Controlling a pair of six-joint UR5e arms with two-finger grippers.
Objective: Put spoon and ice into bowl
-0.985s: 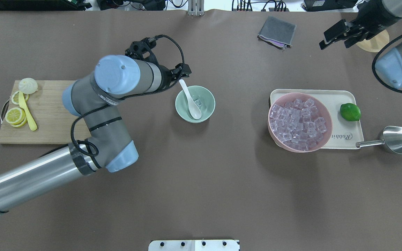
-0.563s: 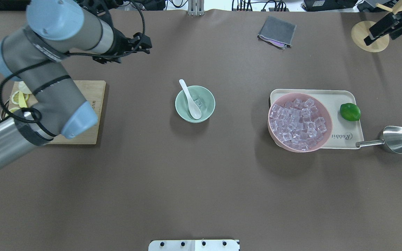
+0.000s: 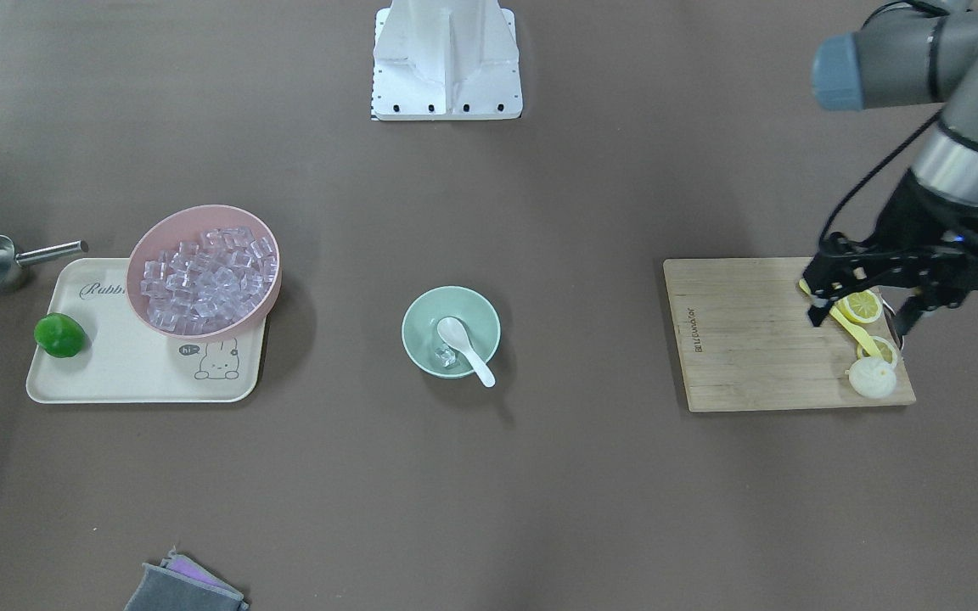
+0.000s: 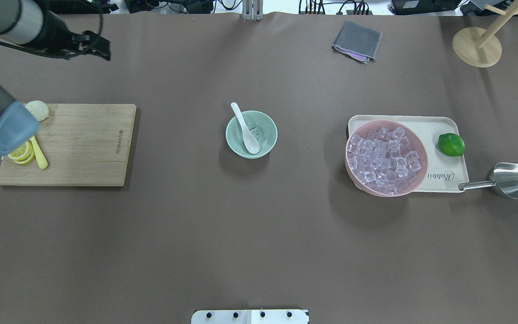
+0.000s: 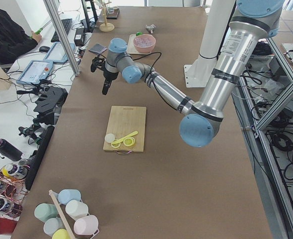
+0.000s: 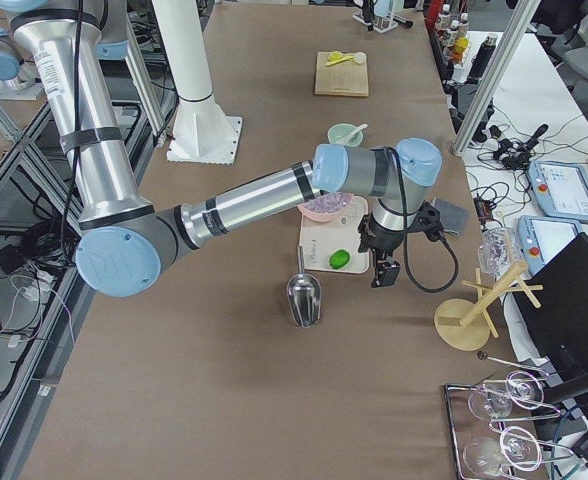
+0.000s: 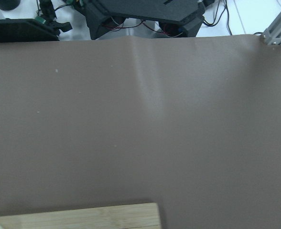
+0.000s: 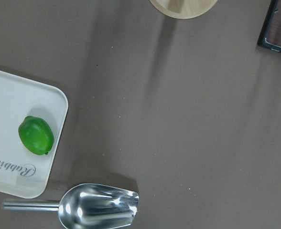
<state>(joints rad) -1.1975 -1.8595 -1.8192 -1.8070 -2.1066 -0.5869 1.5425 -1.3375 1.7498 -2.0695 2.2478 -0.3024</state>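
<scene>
Starting on the robot's side, you have the metal scoop [image 4: 511, 180] lying on the tabletop [image 4: 259, 234], handle toward the tray [image 4: 439, 128]. On the tray sit a pink bowl [image 4: 348, 155] heaped with clear cubes and, beside it, a lime [image 4: 451, 144].

Mid-table stands the green bowl [image 4: 271, 135]. The white spoon [image 4: 243, 126] is in it, scoop down on the bottom and handle leaning out over the far-left rim. One ice cube [image 4: 255, 132] lies inside, just beside the spoon's scoop.

At the left end is the cutting board [image 4: 83, 144] with lemon slices [image 4: 20, 153], a yellow utensil [image 4: 39, 155] and a pale bun [image 4: 37, 109].

Farther out, the left gripper [image 3: 857, 327] hangs above the tabletop, fingers spread and nothing between them. A grey cloth [image 4: 357, 40] and a wooden stand [image 4: 477, 47] sit along the far edge.

The right gripper [image 6: 379, 272] shows only from the side, hanging past the tray. It is spread open.
</scene>
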